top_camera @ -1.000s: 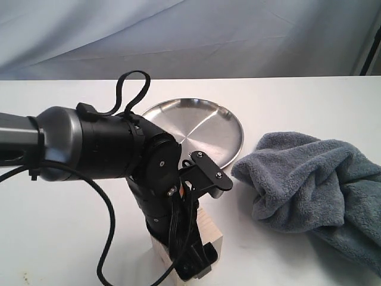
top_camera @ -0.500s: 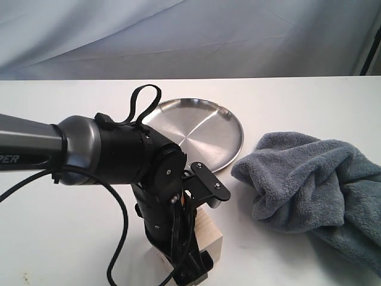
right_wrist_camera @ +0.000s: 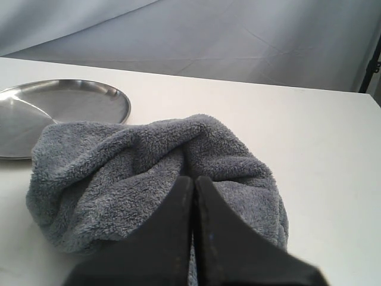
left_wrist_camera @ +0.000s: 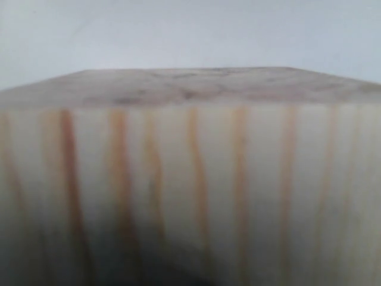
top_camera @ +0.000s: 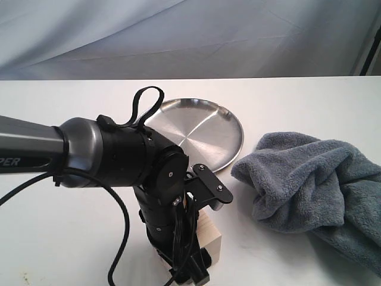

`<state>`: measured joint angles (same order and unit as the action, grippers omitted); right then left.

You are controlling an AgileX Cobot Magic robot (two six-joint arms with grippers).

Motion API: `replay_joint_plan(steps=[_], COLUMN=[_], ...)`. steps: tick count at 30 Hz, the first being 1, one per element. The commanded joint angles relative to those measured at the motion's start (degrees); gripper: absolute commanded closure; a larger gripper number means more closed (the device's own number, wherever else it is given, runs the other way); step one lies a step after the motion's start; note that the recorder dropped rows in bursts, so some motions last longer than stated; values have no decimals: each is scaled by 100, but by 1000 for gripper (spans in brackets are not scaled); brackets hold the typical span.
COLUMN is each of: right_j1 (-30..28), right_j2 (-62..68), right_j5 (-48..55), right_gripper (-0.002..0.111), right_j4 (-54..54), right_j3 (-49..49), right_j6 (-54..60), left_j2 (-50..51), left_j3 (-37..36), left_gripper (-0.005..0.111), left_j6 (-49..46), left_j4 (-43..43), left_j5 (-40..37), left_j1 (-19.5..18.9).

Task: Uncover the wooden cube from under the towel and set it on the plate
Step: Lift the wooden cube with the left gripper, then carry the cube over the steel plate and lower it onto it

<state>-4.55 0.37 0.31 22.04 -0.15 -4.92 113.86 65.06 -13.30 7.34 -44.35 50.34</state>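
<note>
A white table [top_camera: 309, 101] fills the scene, with a pale grey cloth backdrop behind it. On its right side lies a thick, fluffy blue-grey fleece towel [top_camera: 309, 179], bunched in a loose heap. It covers nothing that can be seen, so the uncovering looks done.

The black and grey left arm [top_camera: 113, 161] reaches in from the left of the exterior view and bends steeply down to the table's near edge. Behind it sits a round, shiny brushed-steel plate [top_camera: 202, 128] with nothing on it.

In front of the plate, well apart from the towel, a pale wooden cube [top_camera: 208, 233] with darker grain lines rests on the table. The left gripper [top_camera: 190, 271] hangs right against the cube, probably lined up to grasp it. In the left wrist view the cube [left_wrist_camera: 190, 179] fills nearly the whole picture and no fingers show. Whether the jaws have closed on it cannot be told.

The right gripper [right_wrist_camera: 191, 182] is held level, high above the table. Its two black fingers are pressed together with no cloth visible between them, apparently parked clear of the left arm's work.
</note>
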Motion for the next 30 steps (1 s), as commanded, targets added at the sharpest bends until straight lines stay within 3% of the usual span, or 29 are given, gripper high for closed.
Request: replay_joint_plan(steps=[1,13,21,30], right_j1=[0,0,0,0], right_j2=[-37,-37,-37,-37], right_j5=[68,68,68,68], right_gripper=[105,105,105,105], right_j4=[28,28,28,28], right_j3=[15,15,15,15], right_j6=[-23,-23,-23,-23], left_j2=[73,-356,-356,-263], left_j3=[55,776,1302,2038], left_gripper=[77,76,76,76], left_j6=[-16,14,634,1669], left_j4=[-222,-200,-262,-1075], left_j5=[13,-661,-1069,-1118], left_j1=[-14,-14,-14,-151])
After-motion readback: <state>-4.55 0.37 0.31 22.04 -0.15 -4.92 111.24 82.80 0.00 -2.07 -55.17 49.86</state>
